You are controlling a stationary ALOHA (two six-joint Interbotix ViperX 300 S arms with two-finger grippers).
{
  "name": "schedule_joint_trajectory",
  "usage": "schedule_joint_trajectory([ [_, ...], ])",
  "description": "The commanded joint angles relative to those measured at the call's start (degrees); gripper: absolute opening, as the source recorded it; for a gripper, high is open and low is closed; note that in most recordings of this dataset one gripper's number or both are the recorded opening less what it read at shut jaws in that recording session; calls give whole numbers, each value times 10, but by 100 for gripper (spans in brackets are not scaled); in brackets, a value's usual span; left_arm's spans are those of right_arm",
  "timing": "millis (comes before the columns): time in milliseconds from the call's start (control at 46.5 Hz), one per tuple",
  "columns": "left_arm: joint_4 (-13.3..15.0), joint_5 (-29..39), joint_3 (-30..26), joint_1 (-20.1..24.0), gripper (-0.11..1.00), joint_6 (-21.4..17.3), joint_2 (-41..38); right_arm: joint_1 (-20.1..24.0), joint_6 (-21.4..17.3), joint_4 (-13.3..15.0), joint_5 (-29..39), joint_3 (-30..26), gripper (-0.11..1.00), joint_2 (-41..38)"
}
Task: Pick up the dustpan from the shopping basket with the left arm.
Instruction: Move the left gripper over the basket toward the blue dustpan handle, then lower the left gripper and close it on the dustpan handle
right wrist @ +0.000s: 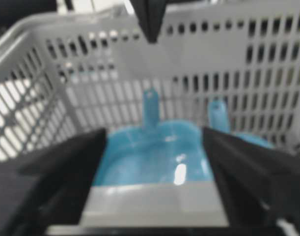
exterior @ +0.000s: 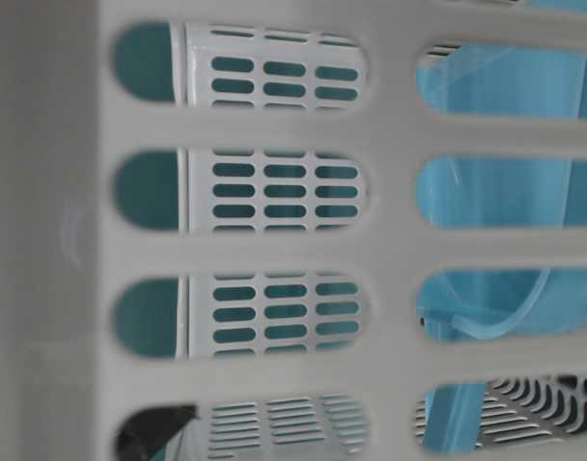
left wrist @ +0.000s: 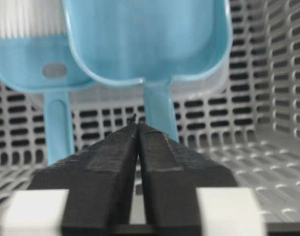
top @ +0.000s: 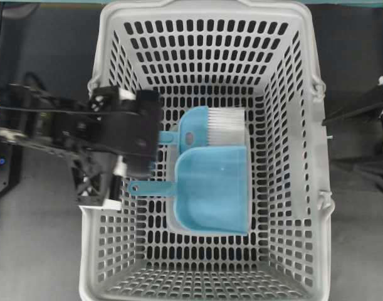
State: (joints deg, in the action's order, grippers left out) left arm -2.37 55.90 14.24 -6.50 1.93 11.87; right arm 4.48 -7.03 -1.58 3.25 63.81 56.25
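The dustpan [top: 213,188] lies flat in the shopping basket [top: 110,37], its handle pointing to nine o'clock. The left claw [left wrist: 136,129], fingers pressed together and empty, hangs at that handle, presumably lining up. The right claw [right wrist: 154,142] gapes wide, idle.

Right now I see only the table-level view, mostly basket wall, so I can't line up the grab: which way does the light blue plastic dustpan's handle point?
Observer: Overhead, the dustpan lies on the grey slotted shopping basket's floor, handle toward the left wall.
Operator: Is the left gripper on it?
Observer: No. The left gripper is shut and empty, its tips just beside the handle.
Operator: Anything crowding it?
Observer: A white-bristled blue brush lies right alongside the pan.
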Motion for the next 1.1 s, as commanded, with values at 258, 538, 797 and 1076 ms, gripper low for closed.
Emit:
schedule_joint_trajectory([
  [258, -2, 52, -43, -8, 85, 28, -80, 5, -10, 0, 6, -18, 78, 7],
  [538, -2, 25, -21, -18, 89, 40, -129, 6, -10, 0, 5, -18, 78, 7],
  [797, -2, -25, -1, -23, 88, 41, -162, 6, -10, 0, 5, -16, 78, 7],
  [1076, -1, -27, -1, -22, 87, 44, -175, 6, -10, 0, 5, -13, 78, 7],
])
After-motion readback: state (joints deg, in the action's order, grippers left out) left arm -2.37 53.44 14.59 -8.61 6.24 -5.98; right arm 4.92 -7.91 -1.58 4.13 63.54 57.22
